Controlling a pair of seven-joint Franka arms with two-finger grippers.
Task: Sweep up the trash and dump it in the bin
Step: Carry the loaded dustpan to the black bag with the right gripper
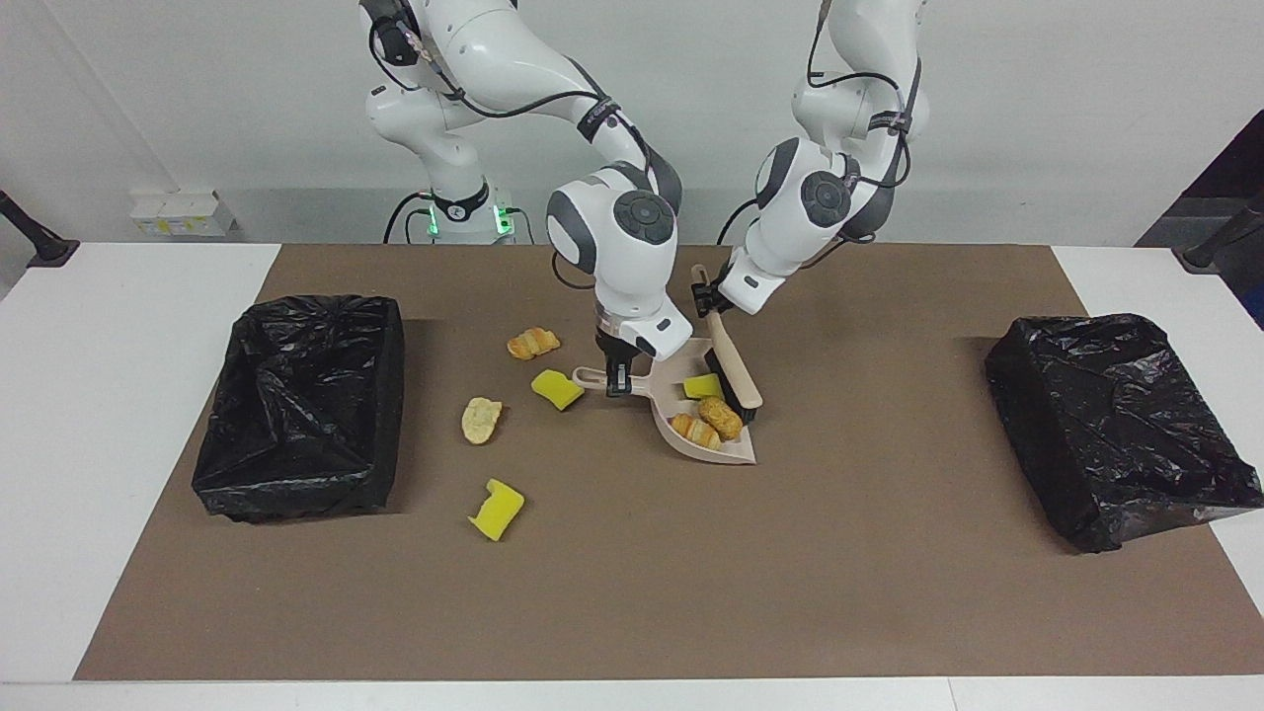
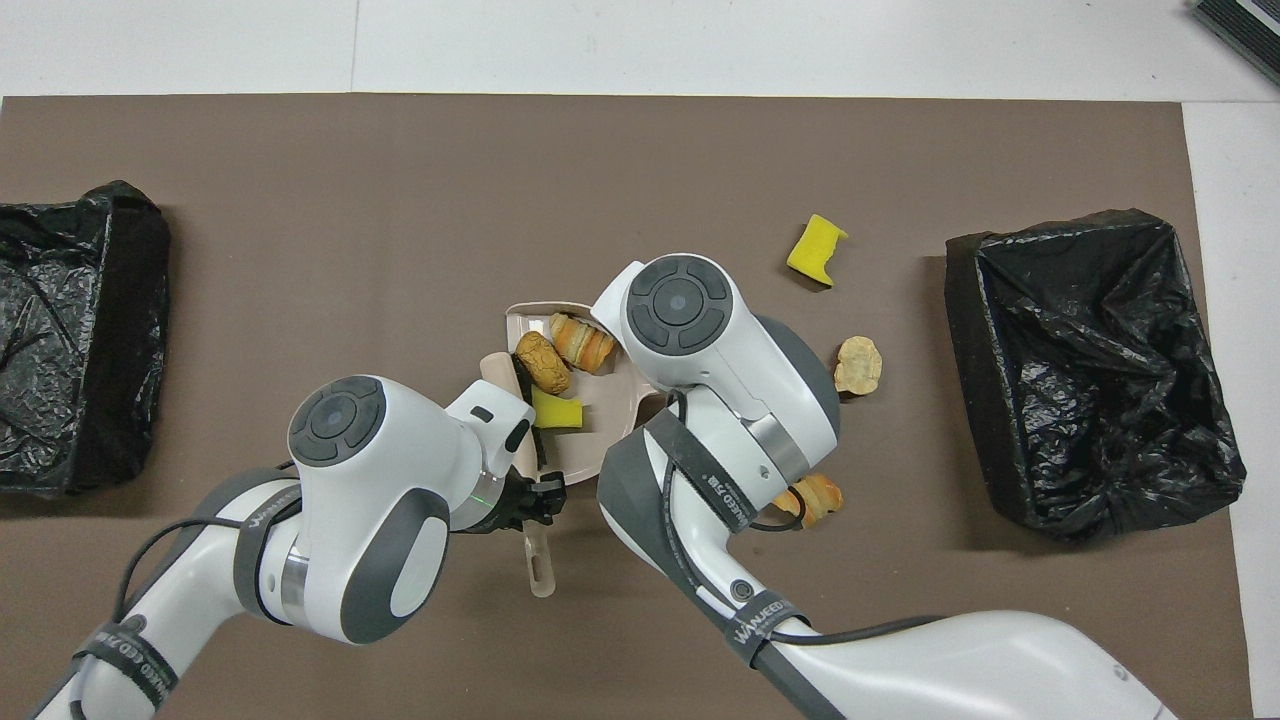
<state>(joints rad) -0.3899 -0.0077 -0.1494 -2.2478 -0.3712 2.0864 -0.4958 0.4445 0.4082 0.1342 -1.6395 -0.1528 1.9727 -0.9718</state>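
My right gripper (image 1: 617, 379) is shut on the handle of the beige dustpan (image 1: 733, 454), which rests on the brown mat. In the pan (image 2: 600, 420) lie a croissant, a brown bread roll and a yellow sponge (image 1: 703, 385) (image 2: 557, 411). My left gripper (image 1: 703, 296) (image 2: 535, 497) is shut on the beige brush (image 1: 739, 375) (image 2: 540, 572), whose bristles stand at the pan's mouth against that trash. Loose on the mat toward the right arm's end are a croissant (image 1: 533, 343) (image 2: 812, 497), a yellow sponge (image 1: 556, 388), a pale pastry (image 1: 481, 419) (image 2: 858, 365) and another sponge (image 1: 497, 510) (image 2: 815, 250).
One black-lined bin (image 1: 301, 405) (image 2: 1090, 370) stands at the right arm's end of the mat, a second black-lined bin (image 1: 1116, 425) (image 2: 70, 340) at the left arm's end. In the overhead view the right arm covers its gripper and the sponge beside the pan handle.
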